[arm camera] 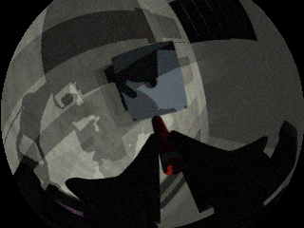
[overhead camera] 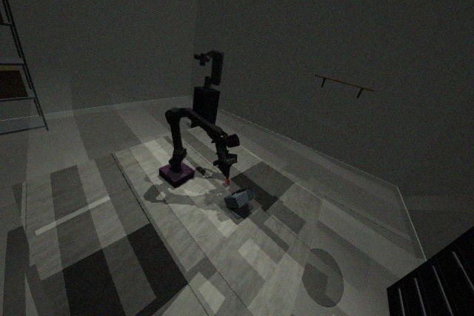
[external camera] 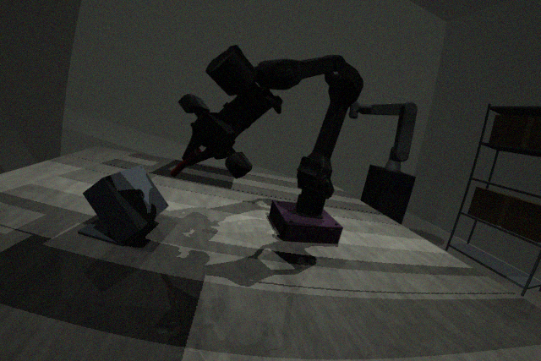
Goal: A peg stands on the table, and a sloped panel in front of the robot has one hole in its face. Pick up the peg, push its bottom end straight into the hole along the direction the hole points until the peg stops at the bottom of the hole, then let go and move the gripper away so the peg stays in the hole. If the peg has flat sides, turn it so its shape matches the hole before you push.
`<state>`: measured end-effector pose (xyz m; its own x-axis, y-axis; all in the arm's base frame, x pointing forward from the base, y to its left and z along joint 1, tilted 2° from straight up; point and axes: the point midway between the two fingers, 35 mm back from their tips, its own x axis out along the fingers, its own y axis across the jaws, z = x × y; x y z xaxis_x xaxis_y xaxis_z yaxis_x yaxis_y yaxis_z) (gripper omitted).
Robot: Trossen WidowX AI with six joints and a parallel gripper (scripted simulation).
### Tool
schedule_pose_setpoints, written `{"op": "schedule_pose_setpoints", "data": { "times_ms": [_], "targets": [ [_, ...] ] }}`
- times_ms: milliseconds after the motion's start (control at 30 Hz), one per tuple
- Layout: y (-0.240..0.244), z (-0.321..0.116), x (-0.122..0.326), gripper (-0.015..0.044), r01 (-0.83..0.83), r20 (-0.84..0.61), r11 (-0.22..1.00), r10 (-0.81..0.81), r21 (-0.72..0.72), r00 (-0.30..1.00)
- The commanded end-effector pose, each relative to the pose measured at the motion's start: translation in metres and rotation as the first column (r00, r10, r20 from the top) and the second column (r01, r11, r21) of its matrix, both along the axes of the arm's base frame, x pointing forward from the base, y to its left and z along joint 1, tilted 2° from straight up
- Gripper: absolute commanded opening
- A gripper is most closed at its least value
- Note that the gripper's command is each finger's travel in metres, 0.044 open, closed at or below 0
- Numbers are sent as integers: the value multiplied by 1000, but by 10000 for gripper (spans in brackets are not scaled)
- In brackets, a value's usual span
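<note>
Relative to the sloped panel, the end effector is above and apart on the arm's side, gripping the red peg, whose tilted long axis must meet the hole's.

high top, low side, close wrist

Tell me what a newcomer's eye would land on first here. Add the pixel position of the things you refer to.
The big black arm (overhead camera: 198,119) (external camera: 334,103) arches up from its purple base (overhead camera: 167,175) (external camera: 305,235). Next comes the red peg (overhead camera: 228,181) (external camera: 179,167) (arm camera: 160,126), gripped at the arm's far end, then the tilted blue-grey block (overhead camera: 238,198) (external camera: 105,199) (arm camera: 168,97) just beyond.
</note>
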<state>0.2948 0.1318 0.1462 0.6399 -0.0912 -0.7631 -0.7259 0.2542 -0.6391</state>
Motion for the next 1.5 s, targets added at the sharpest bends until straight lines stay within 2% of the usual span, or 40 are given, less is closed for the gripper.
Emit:
{"op": "schedule_pose_setpoints", "data": {
  "times_ms": [0, 600, 1467],
  "targets": [
    [3, 4, -3, 0, -21, 23, 1000, 22, -8, 1000],
    [21, 8, -13, 0, -117, 77, 992, 121, -47, 990],
    [32, -18, 15, 0, -170, 110, 983, 177, -70, 978]
  ]
}}
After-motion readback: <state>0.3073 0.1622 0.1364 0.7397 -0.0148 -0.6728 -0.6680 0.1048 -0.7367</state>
